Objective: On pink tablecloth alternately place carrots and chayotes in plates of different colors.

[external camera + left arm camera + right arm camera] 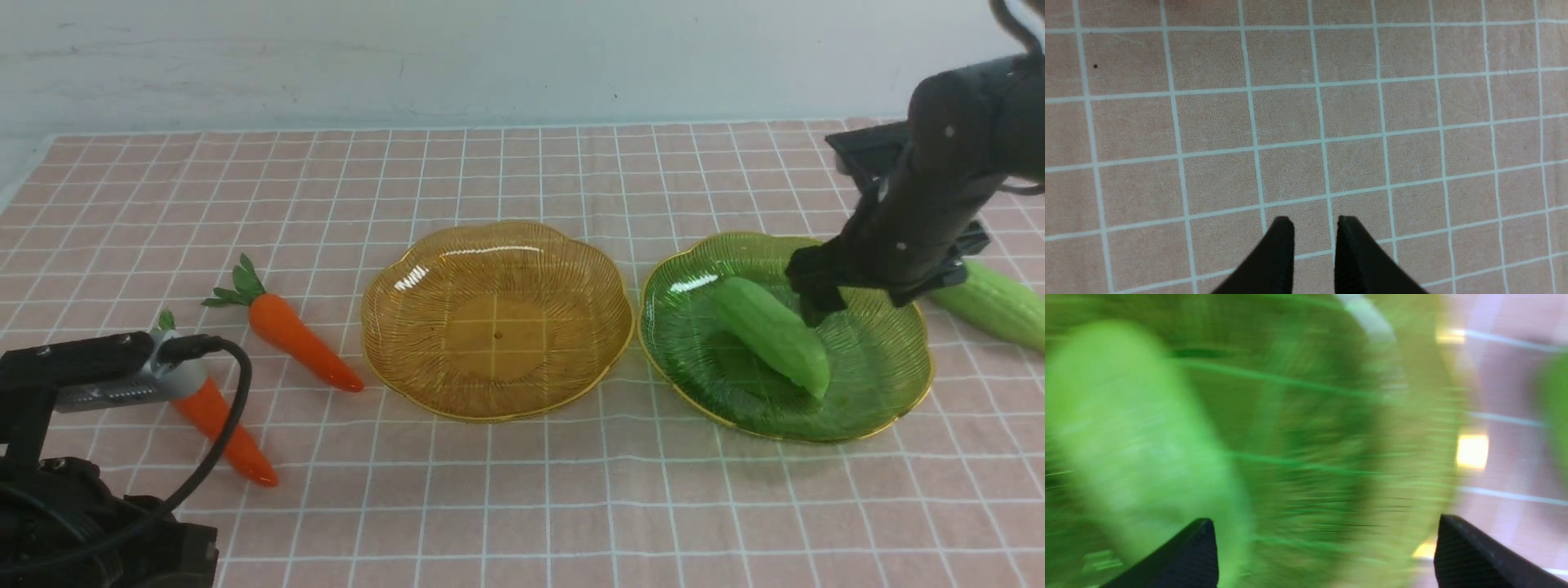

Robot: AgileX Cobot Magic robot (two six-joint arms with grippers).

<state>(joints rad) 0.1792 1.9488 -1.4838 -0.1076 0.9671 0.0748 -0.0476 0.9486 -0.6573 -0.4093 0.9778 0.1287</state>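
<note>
Left plate (498,327): on the tablecloth (571,506), middle.
Right plate (882,384): just beside it, to the right.
First chayote (771,335): inside the right plate.
Second chayote (996,306): on the cloth, right of that plate.
Far carrot (302,339): left of the left plate.
Near carrot (224,429): further left, nearer the robot.

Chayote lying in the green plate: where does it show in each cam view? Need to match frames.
Front view: chayote right of centre, lying diagonally in the green plate.
Left wrist view: not in it; only pink tablecloth.
Right wrist view: chayote, a blurred pale green mass against the plate's darker green.
Shared landmark: the tablecloth's white grid, visible in all three.
</note>
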